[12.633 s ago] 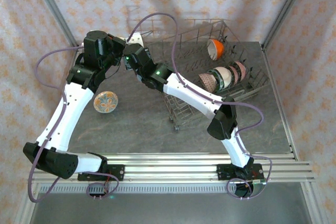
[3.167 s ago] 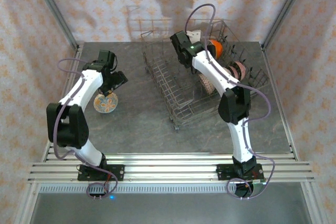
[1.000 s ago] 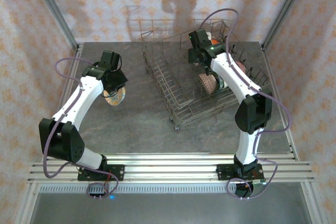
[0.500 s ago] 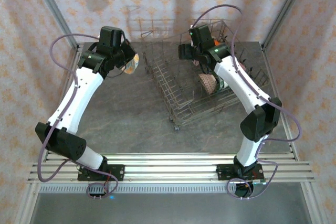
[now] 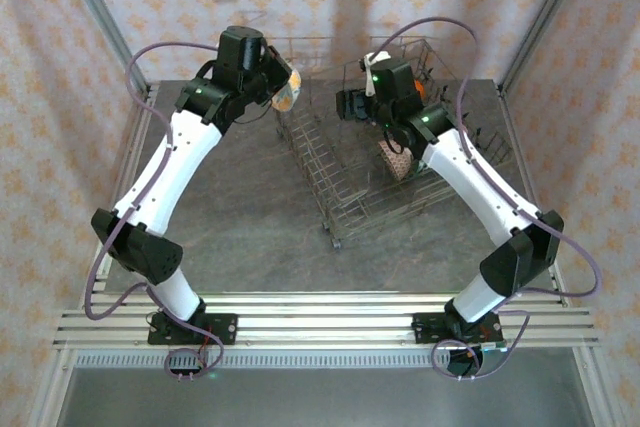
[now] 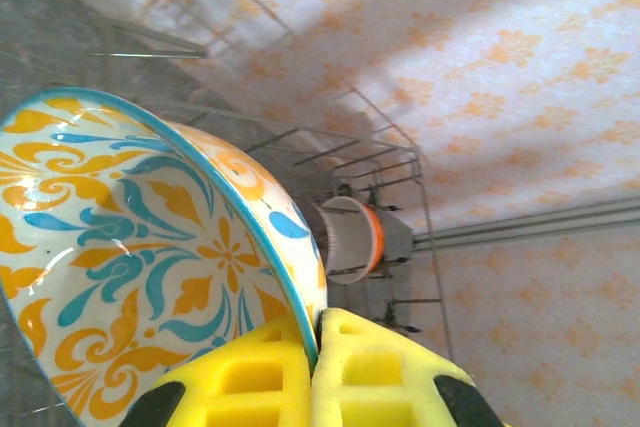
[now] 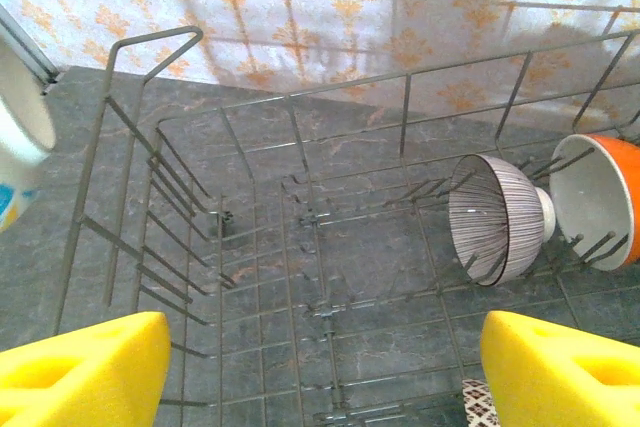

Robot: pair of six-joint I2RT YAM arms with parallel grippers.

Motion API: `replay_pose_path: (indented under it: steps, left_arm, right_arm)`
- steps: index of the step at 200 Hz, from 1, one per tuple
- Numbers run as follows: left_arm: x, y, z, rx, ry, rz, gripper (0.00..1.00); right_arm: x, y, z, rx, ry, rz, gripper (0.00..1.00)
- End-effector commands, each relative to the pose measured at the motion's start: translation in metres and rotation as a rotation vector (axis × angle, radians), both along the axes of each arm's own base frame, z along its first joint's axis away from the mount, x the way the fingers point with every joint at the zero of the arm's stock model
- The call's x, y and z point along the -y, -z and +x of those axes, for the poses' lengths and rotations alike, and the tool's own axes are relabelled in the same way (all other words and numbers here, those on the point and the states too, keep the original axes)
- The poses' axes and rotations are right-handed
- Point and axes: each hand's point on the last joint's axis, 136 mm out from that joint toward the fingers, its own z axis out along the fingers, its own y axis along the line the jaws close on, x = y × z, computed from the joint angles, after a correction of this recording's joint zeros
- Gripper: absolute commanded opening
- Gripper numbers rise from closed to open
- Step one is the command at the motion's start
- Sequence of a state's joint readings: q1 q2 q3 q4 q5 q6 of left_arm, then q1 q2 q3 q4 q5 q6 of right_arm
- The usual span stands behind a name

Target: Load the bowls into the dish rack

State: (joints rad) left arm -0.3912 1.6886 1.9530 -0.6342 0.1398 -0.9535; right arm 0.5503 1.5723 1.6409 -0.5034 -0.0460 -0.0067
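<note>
My left gripper [image 5: 274, 83] is shut on the rim of a white bowl [image 6: 130, 277] with a blue edge and an orange and teal flower pattern. It holds the bowl [image 5: 288, 89] tilted in the air at the back left corner of the wire dish rack [image 5: 310, 162]. The yellow fingers [image 6: 370, 377] pinch the rim from both sides. My right gripper [image 7: 320, 377] hangs open over the rack's empty left half [image 7: 330, 277]. Between the tines stand a striped bowl [image 7: 495, 217] and an orange bowl [image 7: 600, 202]. The held bowl [image 7: 20, 137] shows past the rack's handle.
A brown-patterned bowl [image 5: 397, 159] stands in the rack under my right arm. The grey table [image 5: 240, 207] lies open to the left of the rack. Patterned walls close in the back and sides, with metal posts [image 5: 100, 17] in the corners.
My left arm has lifted the patterned bowl off the table and carried it up and right to the rack's back corner. My right gripper has moved over the rack.
</note>
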Motion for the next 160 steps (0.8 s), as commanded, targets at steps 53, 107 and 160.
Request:
replay_pose_path:
  steps: [53,107,160]
  left_arm:
    - [0.023,-0.045,0.006,0.123,-0.014,-0.110,0.00]
    - [0.037,-0.039,0.004,0.106,-0.002,-0.141,0.00]
    - [0.043,-0.043,0.004,0.114,0.002,-0.144,0.00]
  right_arm:
    - [-0.014,-0.040,-0.012,0.188,-0.085,0.105,0.78]
    - [-0.036,-0.050,-0.015,0.245,-0.180,0.180,0.76]
    - [-0.069,-0.051,-0.028,0.308,-0.265,0.096,0.75]
